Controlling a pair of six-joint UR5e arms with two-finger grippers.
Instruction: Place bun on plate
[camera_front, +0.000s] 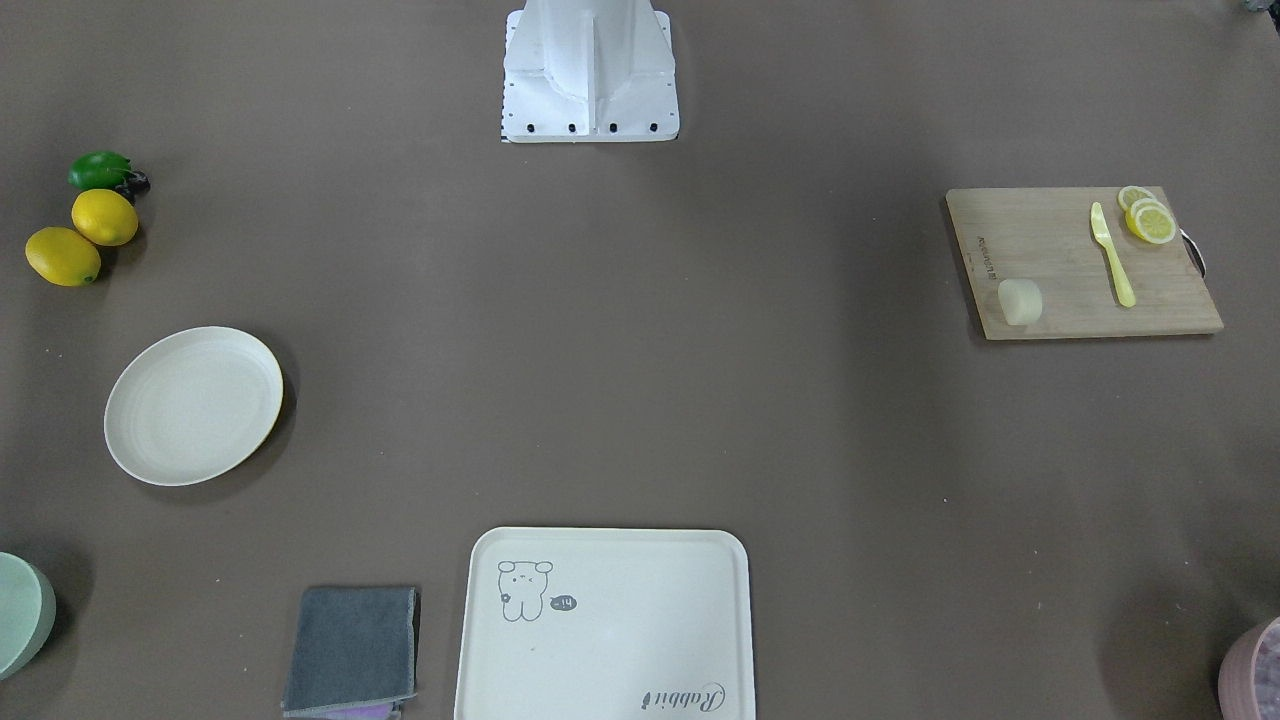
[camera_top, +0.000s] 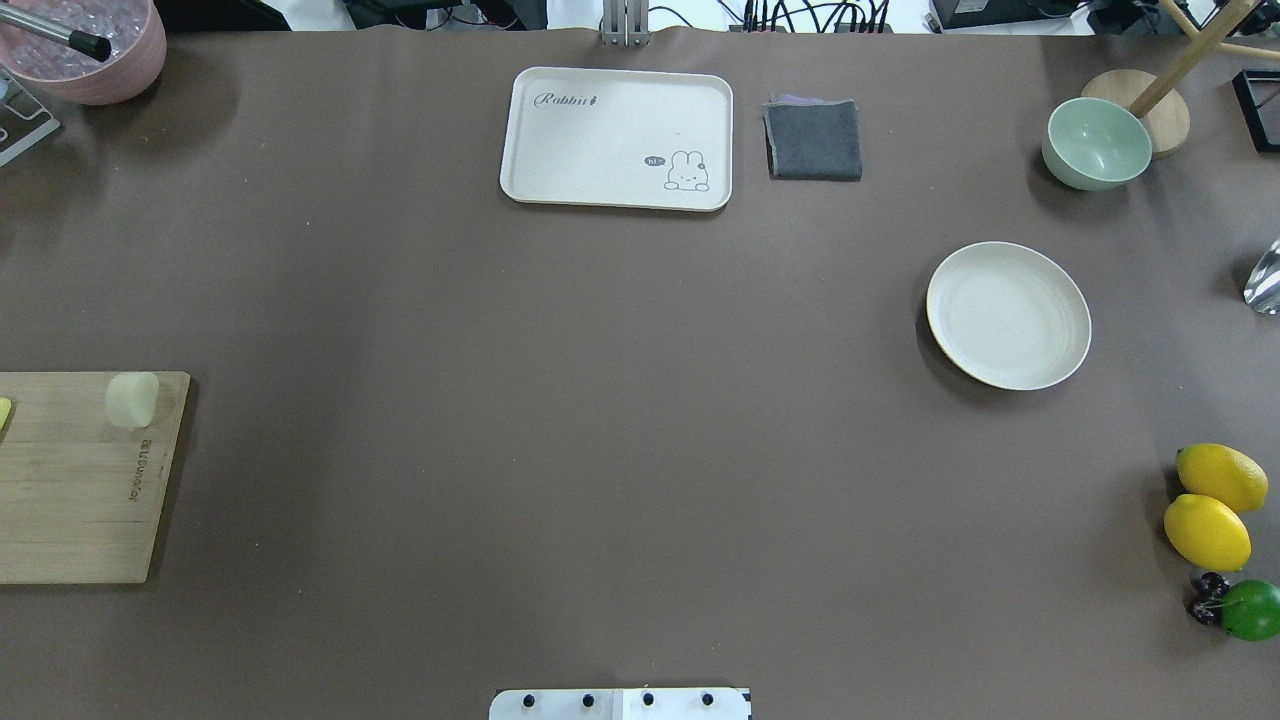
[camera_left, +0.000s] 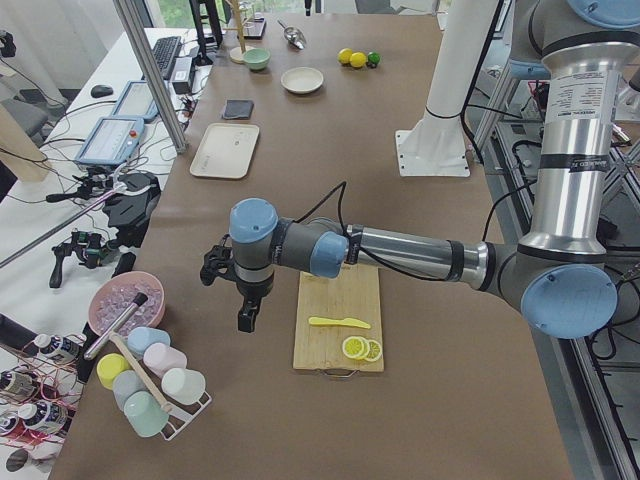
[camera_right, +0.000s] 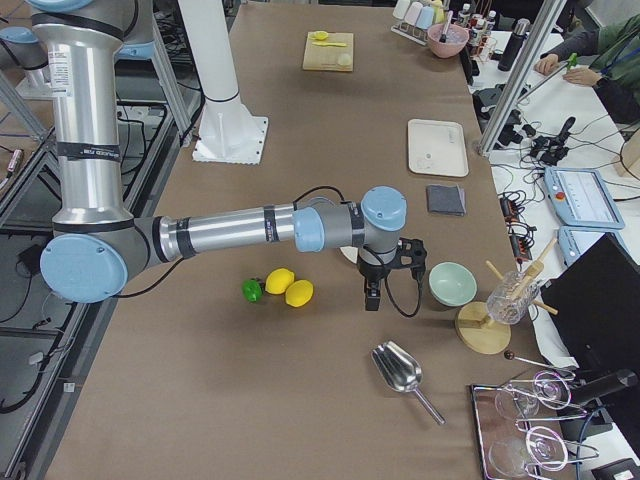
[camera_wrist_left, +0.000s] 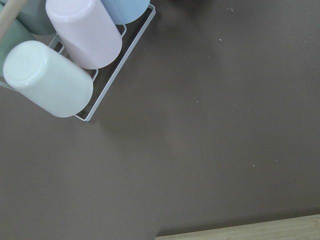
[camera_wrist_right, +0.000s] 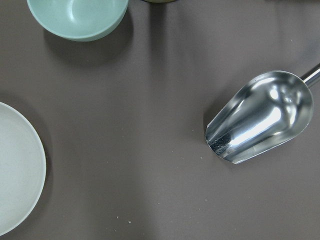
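The bun (camera_front: 1020, 301) is a small pale cylinder standing on a corner of the wooden cutting board (camera_front: 1060, 250); the overhead view has the bun (camera_top: 132, 399) at the table's left edge. The round cream plate (camera_top: 1008, 315) lies bare far across the table, and its rim (camera_wrist_right: 20, 165) shows in the right wrist view. My left gripper (camera_left: 245, 318) hangs over the table beside the board, apart from the bun. My right gripper (camera_right: 372, 297) hovers close to the plate. Both show only in the side views, and they are open.
A yellow knife (camera_front: 1112, 255) and lemon slices (camera_front: 1148, 218) lie on the board. The rabbit tray (camera_top: 617, 138), grey cloth (camera_top: 814, 139), green bowl (camera_top: 1096, 143), metal scoop (camera_wrist_right: 262, 117), two lemons (camera_top: 1210, 505) and a cup rack (camera_wrist_left: 65, 60) stand around the edges.
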